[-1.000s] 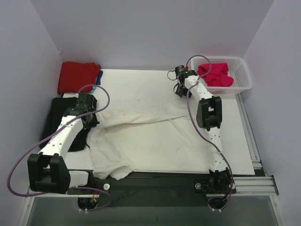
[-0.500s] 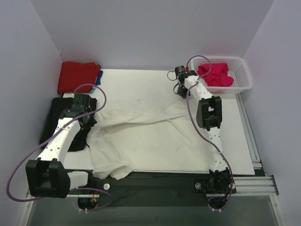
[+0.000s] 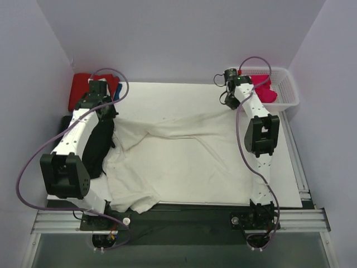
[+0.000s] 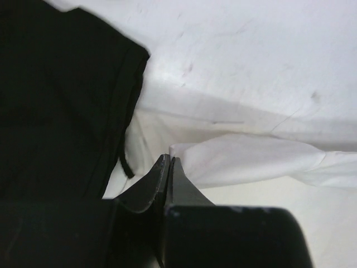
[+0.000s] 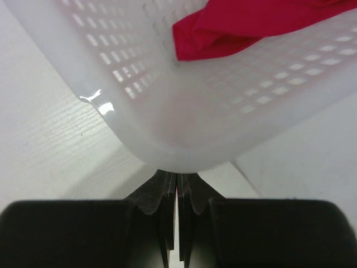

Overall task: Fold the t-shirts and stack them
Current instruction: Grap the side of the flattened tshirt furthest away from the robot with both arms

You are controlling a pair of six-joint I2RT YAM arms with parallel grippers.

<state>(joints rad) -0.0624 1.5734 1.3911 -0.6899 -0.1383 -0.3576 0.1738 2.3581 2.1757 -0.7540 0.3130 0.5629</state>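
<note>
The cream shirt (image 3: 184,162) sprawls across the middle of the counter (image 3: 178,95), rumpled, with its near hem bunched at the front edge and its far edge drawn into a long ridge between the two arms. On the left, a black cloth (image 3: 97,148) lies beside it. A folded red shirt (image 3: 81,89) sits in the far left corner, and a pink shirt (image 3: 262,89) waits in the white basket (image 3: 287,92) on the far right.

The left gripper (image 4: 169,164) has its fingers pressed together, and a fold of cream cloth springs right from the tips, so it looks clamped on the shirt's far left edge. The right gripper (image 5: 176,181) is also closed, its nose almost against the basket wall. No cream cloth shows in its own view, though from above the shirt's far right corner runs up to it. I cannot tell whether it has a hold.

How will this shirt handle? It looks light, limp and fully soft, with no stiffness to carry a shape. It should sag wherever it is unsupported and drag its wrinkles along. The best holds look like the shoulder seams or hem corners, where doubled cloth gives the fingers something to bite. A single pinched layer could slip free under tension. The black cloth beside it might also catch and ride along.
</note>
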